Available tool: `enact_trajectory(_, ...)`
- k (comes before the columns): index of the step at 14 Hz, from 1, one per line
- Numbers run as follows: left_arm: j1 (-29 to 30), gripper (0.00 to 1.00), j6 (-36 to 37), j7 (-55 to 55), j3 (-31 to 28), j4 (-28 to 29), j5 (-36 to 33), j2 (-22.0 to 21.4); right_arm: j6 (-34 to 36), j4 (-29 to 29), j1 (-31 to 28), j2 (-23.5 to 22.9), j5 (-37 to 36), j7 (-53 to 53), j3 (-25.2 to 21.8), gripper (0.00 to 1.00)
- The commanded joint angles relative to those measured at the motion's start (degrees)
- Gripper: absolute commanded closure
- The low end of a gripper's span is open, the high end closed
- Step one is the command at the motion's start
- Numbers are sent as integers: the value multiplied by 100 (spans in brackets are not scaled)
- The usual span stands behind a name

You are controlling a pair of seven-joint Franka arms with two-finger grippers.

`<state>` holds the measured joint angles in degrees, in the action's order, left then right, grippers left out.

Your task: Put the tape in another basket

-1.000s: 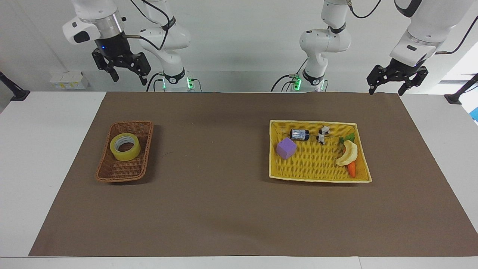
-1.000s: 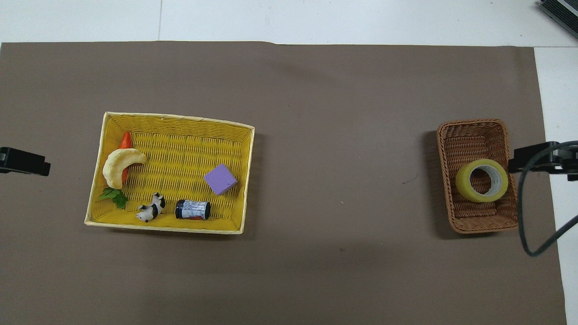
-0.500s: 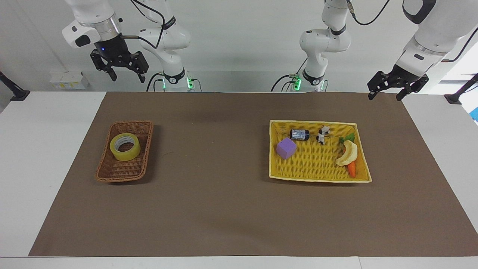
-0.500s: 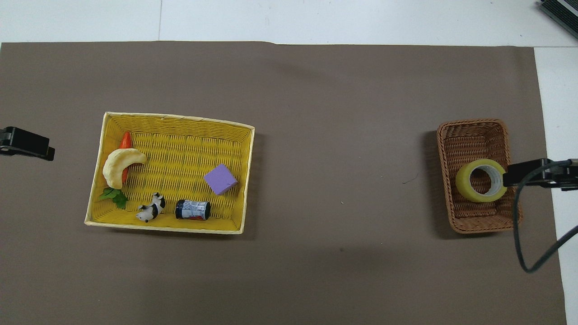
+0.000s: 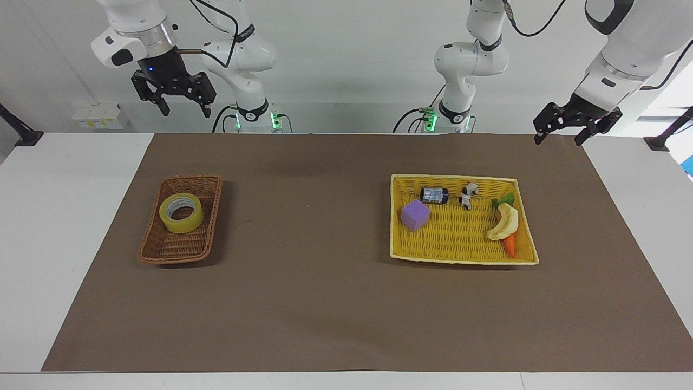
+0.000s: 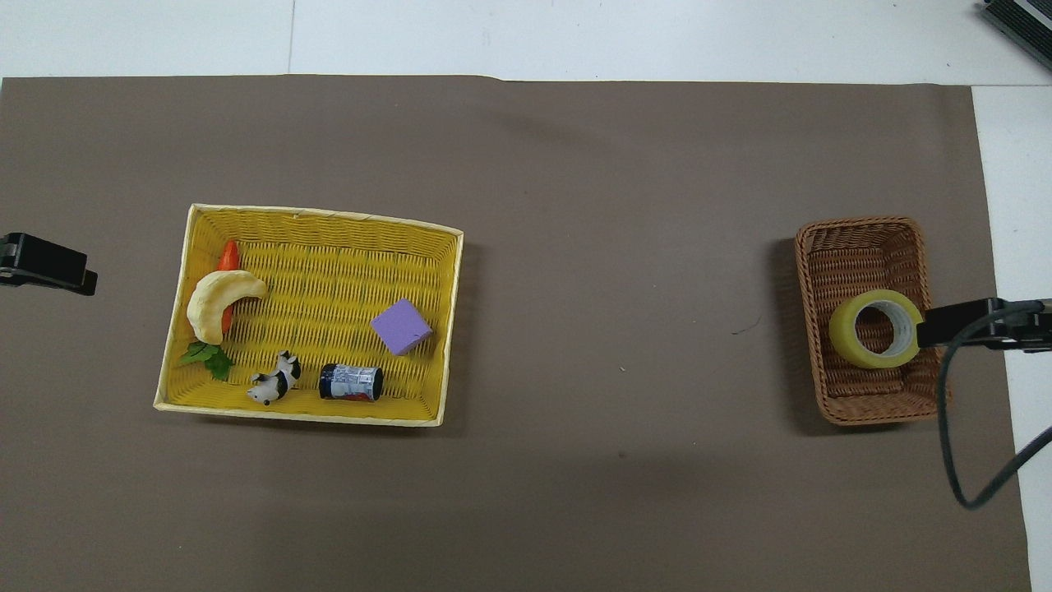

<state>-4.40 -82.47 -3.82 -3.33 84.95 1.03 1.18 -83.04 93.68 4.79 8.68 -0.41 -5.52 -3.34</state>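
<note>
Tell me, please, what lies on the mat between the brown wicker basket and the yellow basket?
Nothing: between the brown wicker basket and the yellow basket there is only bare brown mat, plain in the overhead view.

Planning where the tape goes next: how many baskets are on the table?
2. The brown wicker basket, toward the right arm's end, holds the tape. The yellow basket, toward the left arm's end, holds toys. None looks hidden.

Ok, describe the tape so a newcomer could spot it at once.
Find the brown wicker basket at the right arm's end of the table. Lying flat inside it is the tape, a yellowish translucent roll with a grey-white core, and the only item in that basket.
</note>
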Motion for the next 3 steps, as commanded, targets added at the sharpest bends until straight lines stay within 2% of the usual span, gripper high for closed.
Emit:
enact_trajectory(1,27,0,152,39,26,-136,-6,-38,78,1,-66,55,-126,121,53,0)
enact_trajectory(3,27,0,126,39,26,-136,-6,-39,60,10,-66,55,-82,147,53,0)
